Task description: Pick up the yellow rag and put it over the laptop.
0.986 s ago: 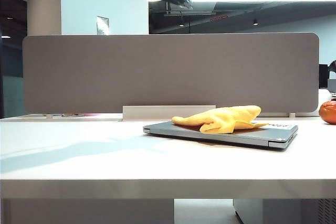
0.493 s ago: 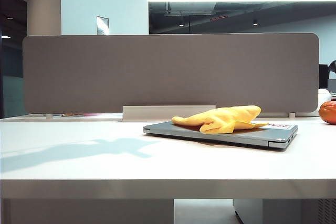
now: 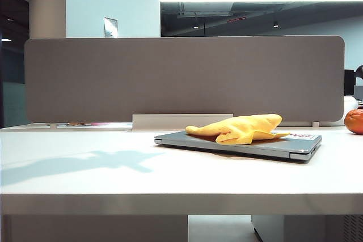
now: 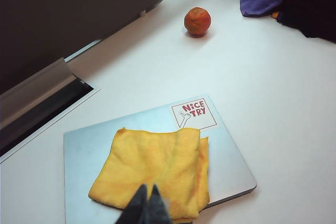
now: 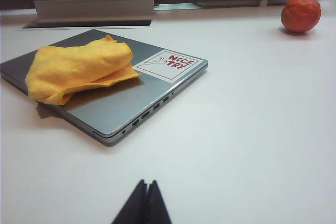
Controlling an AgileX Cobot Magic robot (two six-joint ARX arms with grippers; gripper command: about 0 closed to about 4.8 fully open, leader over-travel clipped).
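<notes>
Landmark: laptop [image 5: 113,95].

Nearest, right gripper [image 5: 142,203]: fingertips pressed together, clenched on nothing, low over bare table [image 5: 252,145] just off the laptop's port edge. Parked; best left there.

Left gripper [image 4: 146,205]: tips also clenched together, empty, hanging above the laptop's near edge and over the rag's hem, apart from the cloth as far as can be judged. Not visible in the exterior view.

Yellow rag [image 4: 155,169]: lying folded on the laptop lid, loosely bunched, one corner lapping the lid's edge. Covers roughly the middle; sticker [image 4: 192,115] corner and a strip of lid on the opposite side left bare.

Judgement: placement looks done, step in hand looks like the retreat. To do well: lift the left straight up off the laptop, tips kept shut, no sideways sweep — a snagged hem would drag the cloth off the smooth lid. If fuller coverage wanted: re-pinch one corner, pull flat toward the sticker.

Beyond the laptop: orange fruit [image 4: 197,21], well apart, no concern. Grey partition [image 3: 181,77] behind the laptop, clear of any lift path.
</notes>
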